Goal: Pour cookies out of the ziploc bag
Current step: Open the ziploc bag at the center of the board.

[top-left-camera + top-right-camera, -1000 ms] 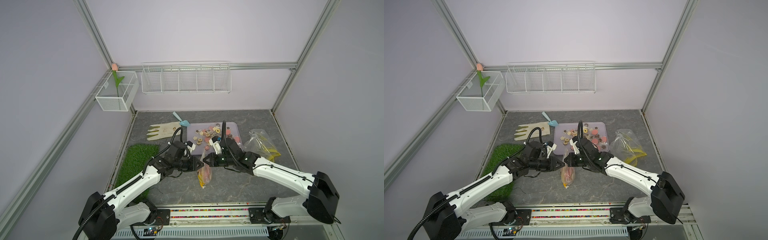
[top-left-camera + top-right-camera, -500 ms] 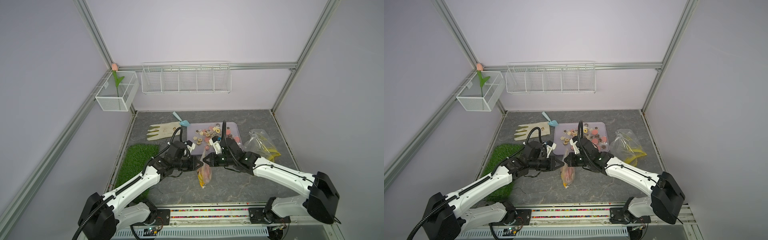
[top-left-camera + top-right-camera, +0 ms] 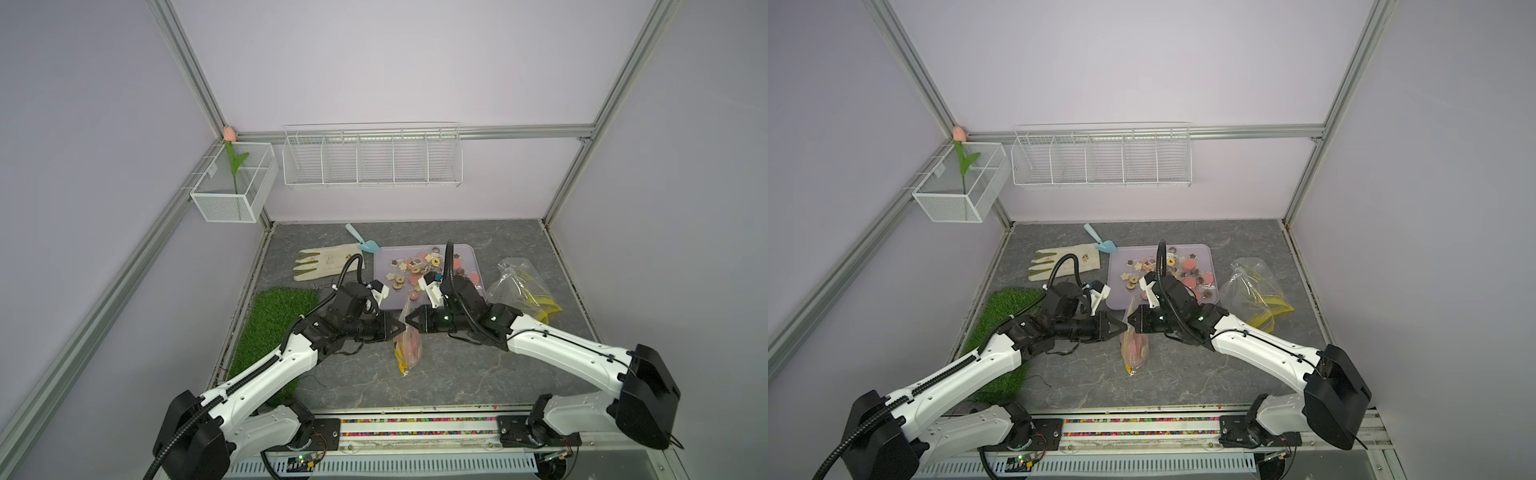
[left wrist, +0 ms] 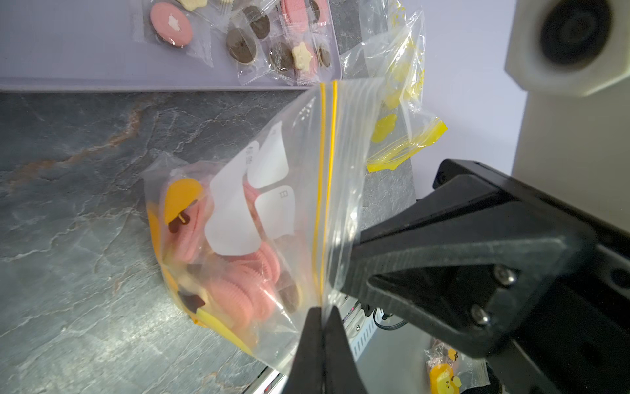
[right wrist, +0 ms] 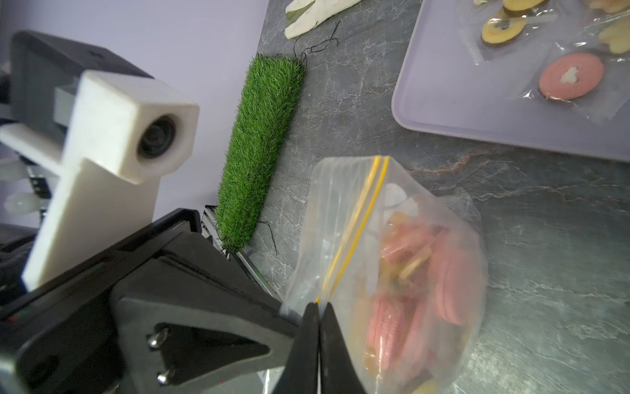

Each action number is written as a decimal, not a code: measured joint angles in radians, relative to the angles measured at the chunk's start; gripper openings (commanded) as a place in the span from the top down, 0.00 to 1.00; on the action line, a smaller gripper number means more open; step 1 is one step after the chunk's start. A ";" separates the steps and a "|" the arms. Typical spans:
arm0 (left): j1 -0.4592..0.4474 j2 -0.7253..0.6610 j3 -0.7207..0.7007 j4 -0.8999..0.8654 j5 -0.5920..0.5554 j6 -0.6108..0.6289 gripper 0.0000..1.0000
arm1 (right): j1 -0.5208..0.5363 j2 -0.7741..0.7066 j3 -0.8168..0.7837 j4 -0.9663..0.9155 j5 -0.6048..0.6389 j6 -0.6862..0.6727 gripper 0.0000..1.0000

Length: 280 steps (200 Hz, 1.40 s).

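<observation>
In both top views my left fingers (image 3: 392,328) and right fingers (image 3: 416,323) meet tip to tip. Each pair is pressed together on the top edge of the ziploc bag (image 3: 409,349), which hangs between them in front of the tray (image 3: 471,252), over bare worktop (image 3: 457,374). That is my first worry: if the mouth gives way here, the cookies (image 3: 1134,347) land on the worktop, not the tray.

From the left wrist, my left fingers (image 4: 310,341) pinch only a thin strip of film beside the yellow zip strip (image 4: 324,187), which looks shut. So little plastic could slide out when I pull, and the loaded bag would drop or swing from one side.

From the right wrist, my right fingers (image 5: 306,341) nip the same sort of edge. I cannot tell whether both pairs hold the same lip or opposite ones. If it is the same lip, pulling apart would only stretch the film and leave the zip sealed.
</observation>
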 measured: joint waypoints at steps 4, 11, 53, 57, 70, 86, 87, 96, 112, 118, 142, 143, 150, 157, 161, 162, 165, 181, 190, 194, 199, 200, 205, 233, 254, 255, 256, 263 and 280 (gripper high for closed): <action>0.001 0.000 0.000 0.000 0.000 0.000 1.00 | 0.000 0.000 0.000 0.000 0.000 0.000 0.93; 0.002 0.000 0.000 0.000 0.000 0.000 1.00 | 0.000 0.000 0.000 0.000 0.000 0.000 0.93; 0.005 0.000 0.000 0.000 0.003 0.000 0.92 | 0.000 0.000 0.000 0.000 -0.001 0.000 0.93; 0.005 0.000 0.000 0.000 0.003 0.000 0.91 | 0.000 0.000 0.000 0.000 -0.001 0.000 0.93; 0.005 0.002 0.000 0.001 0.002 0.000 0.91 | 0.000 0.000 0.000 0.000 -0.002 0.000 0.93; 0.010 0.003 0.000 0.005 0.002 0.000 0.88 | 0.000 0.000 0.000 0.000 -0.002 0.000 0.93; 0.010 0.003 0.000 0.005 0.002 0.000 0.88 | 0.000 0.000 0.000 0.000 -0.002 0.000 0.93; 0.011 0.003 0.000 0.008 0.002 0.000 0.87 | 0.000 0.000 0.000 0.000 -0.002 0.000 0.93; 0.011 0.003 0.000 0.011 0.002 0.000 0.88 | 0.000 0.000 0.000 0.000 -0.002 0.000 0.93; 0.011 0.003 0.000 0.013 0.002 0.000 0.90 | 0.000 0.000 0.000 0.000 -0.002 0.000 0.93; 0.011 0.003 0.000 0.016 0.002 0.000 0.92 | 0.000 0.000 0.000 0.000 -0.002 0.000 0.93; 0.011 0.003 0.000 0.016 0.002 0.000 0.92 | 0.000 0.000 0.000 0.000 -0.002 0.000 0.93; 0.011 0.004 0.000 0.017 0.002 0.000 0.93 | 0.000 0.000 0.000 0.000 -0.002 0.000 0.93; 0.011 0.004 0.000 0.019 0.002 -0.001 0.98 | 0.000 0.000 0.000 0.000 -0.002 0.000 0.93; 0.011 0.005 0.000 0.019 0.003 0.002 1.00 | 0.000 0.000 0.000 0.000 -0.002 0.000 0.93; 0.011 0.005 0.000 0.019 0.003 0.002 1.00 | 0.000 0.000 0.000 0.000 -0.002 0.000 0.93; 0.011 0.005 0.000 0.020 0.003 -0.004 1.00 | 0.000 0.000 0.000 0.000 -0.001 0.000 0.93; 0.011 0.010 0.000 0.022 0.003 0.000 1.00 | 0.000 0.000 0.000 0.000 -0.001 0.000 0.93; 0.011 0.014 0.000 0.021 0.003 0.000 1.00 | 0.000 0.000 0.000 0.000 -0.001 0.000 0.93; 0.011 0.015 0.000 0.021 0.002 0.000 1.00 | 0.000 0.000 0.000 0.000 -0.001 0.000 0.93; 0.011 0.017 0.000 0.019 0.002 0.000 1.00 | 0.000 0.000 0.000 -0.001 -0.001 0.000 0.93; 0.011 0.018 0.000 0.019 0.001 0.000 1.00 | 0.000 0.000 0.000 -0.001 -0.001 0.000 0.93; 0.011 0.019 0.000 0.014 -0.001 0.000 1.00 | 0.000 0.000 0.000 -0.002 -0.001 0.000 0.93; 0.011 0.025 0.015 -0.036 -0.024 0.012 1.00 | 0.004 -0.002 0.000 -0.029 0.011 0.000 0.93; 0.011 0.024 0.044 -0.082 -0.045 0.022 1.00 | 0.006 -0.011 0.000 -0.049 0.035 -0.001 0.93; 0.011 0.024 0.046 -0.085 -0.047 0.023 1.00 | 0.006 -0.011 0.000 -0.049 0.036 -0.001 0.93; 0.011 0.024 0.047 -0.085 -0.048 0.023 1.00 | 0.006 -0.011 0.000 -0.050 0.037 0.000 0.93; 0.011 0.022 0.051 -0.097 -0.059 0.025 1.00 | 0.006 -0.016 0.000 -0.058 0.050 -0.001 0.94; 0.011 0.013 0.053 -0.126 -0.086 0.027 1.00 | 0.006 -0.027 0.000 -0.080 0.081 0.000 0.94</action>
